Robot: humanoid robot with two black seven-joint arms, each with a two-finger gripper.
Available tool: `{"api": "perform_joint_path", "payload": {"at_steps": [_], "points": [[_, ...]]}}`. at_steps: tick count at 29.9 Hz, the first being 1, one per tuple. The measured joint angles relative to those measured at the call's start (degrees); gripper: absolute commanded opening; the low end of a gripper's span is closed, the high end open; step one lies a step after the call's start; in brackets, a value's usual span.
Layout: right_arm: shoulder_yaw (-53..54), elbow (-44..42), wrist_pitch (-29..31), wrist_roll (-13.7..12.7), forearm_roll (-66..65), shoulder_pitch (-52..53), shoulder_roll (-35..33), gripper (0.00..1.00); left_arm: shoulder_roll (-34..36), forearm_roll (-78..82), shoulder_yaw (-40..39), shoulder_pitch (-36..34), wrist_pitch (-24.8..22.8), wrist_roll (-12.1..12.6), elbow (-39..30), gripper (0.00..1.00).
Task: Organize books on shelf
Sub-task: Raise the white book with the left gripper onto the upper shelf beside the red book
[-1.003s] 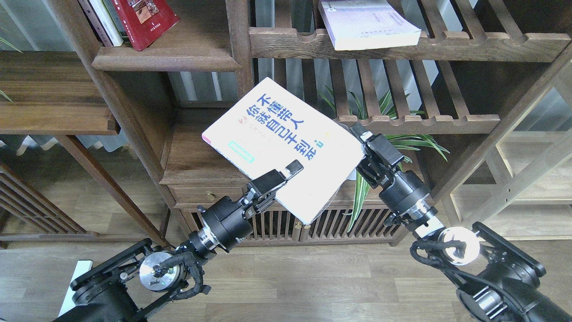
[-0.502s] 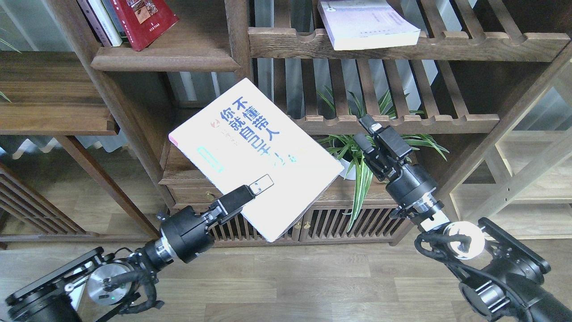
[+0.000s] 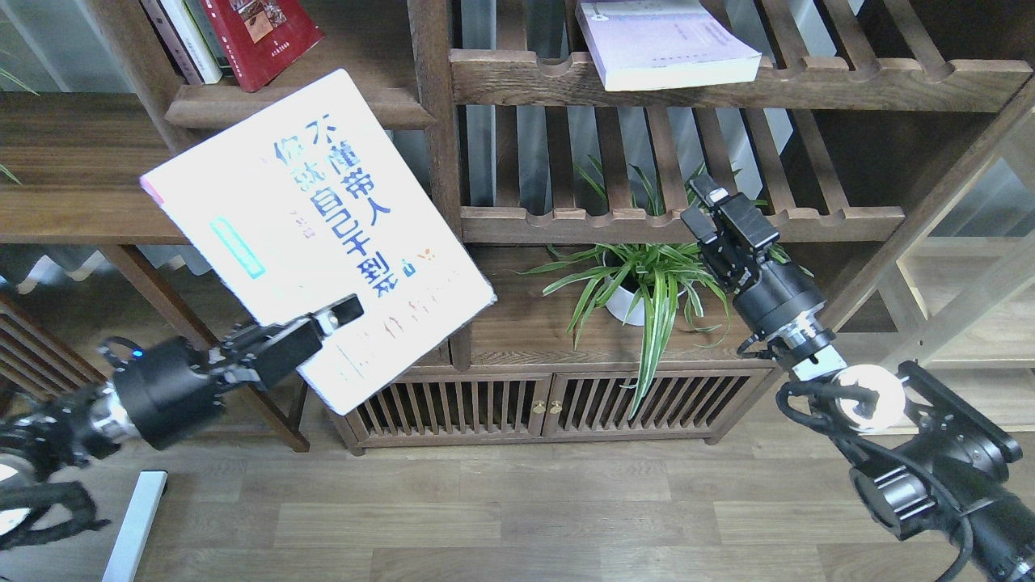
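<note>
Nearest, the left gripper (image 3: 344,311) clamps the lower edge of the white book (image 3: 319,234), one finger lying across the cover and the other hidden beneath. Compared with half a second ago, arm and book have swung up and to the left: the book, which then hung in front of the low cabinet (image 3: 517,404), now reaches with its upper corner as far as the rounded front edge of the shelf (image 3: 299,105). Whether it touches that edge cannot be told. The cover carries large blue Chinese characters in two tilted lines, reading roughly 不懂带人 / 你就自己干到; the last character, the teal label and the small print are not legible. The right gripper (image 3: 716,202), which a second ago touched the book's right corner, has drawn back to the right and now stands well apart from it, fingers slightly parted and holding nothing, in front of the potted plant (image 3: 639,283). Farther back, the dark red book (image 3: 263,32) leans on the shelf beside several upright volumes (image 3: 182,36). Farthest right, the lavender-white book (image 3: 663,44) lies flat on the slatted rack (image 3: 808,85), unchanged.
</note>
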Motion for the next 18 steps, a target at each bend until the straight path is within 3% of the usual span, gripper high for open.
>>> {"api": "perform_joint_path", "payload": {"at_steps": [8,11,15,18], "points": [[0.04,-0.35,0.00,0.03,-0.42,-0.09,-3.41,0.81,11.92,0.03,-15.37,0.43,0.00,2.24,-1.24,0.00],[-0.07,-0.42,0.00,-0.01,-0.52,-0.22,-4.47,0.83,13.40,-0.91,-19.39,0.43,0.00,6.47,-1.11,0.00],[-0.05,-0.54,0.00,-0.03,-0.50,-0.25,-5.43,0.84,13.52,-2.44,-23.82,0.44,0.00,14.77,-0.99,0.00],[0.02,-0.56,0.00,-0.04,-0.41,-0.25,-5.67,0.84,13.25,-2.60,-26.75,0.14,0.00,19.48,-0.81,0.00]]}}
